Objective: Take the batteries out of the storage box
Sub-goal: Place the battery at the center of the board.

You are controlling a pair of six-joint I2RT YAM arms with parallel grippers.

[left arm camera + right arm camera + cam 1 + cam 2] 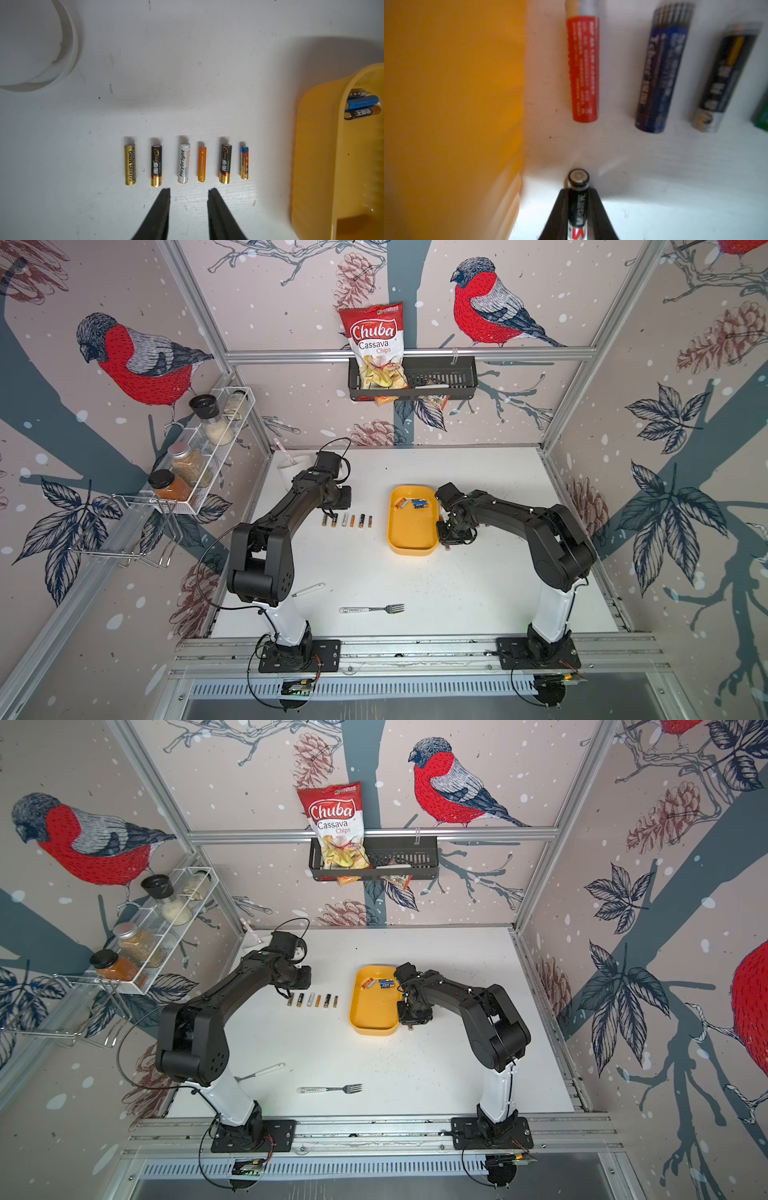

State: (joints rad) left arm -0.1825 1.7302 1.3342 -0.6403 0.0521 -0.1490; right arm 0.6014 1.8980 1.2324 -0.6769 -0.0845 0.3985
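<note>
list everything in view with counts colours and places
storage box: 1, yellow, table centre
batteries in box: a few, orange/blue/black, far end
row of batteries: 6, mixed, left of box
loose batteries: 3 clear, red/blue/black, right of box
fork: 1, silver, table front
spice jars: 4, mixed, left wall rack
chips bag: 1, red, back wall basket
cup: 1, white, back left
left gripper: 1, black, open over the row
right gripper: 1, black, shut on black battery beside box

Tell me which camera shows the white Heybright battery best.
The left wrist view: the Heybright battery lies close and sharp there, with its label readable. In both top views it is only a tiny pale stick, with no lettering legible. The right wrist view does not show it.
</note>
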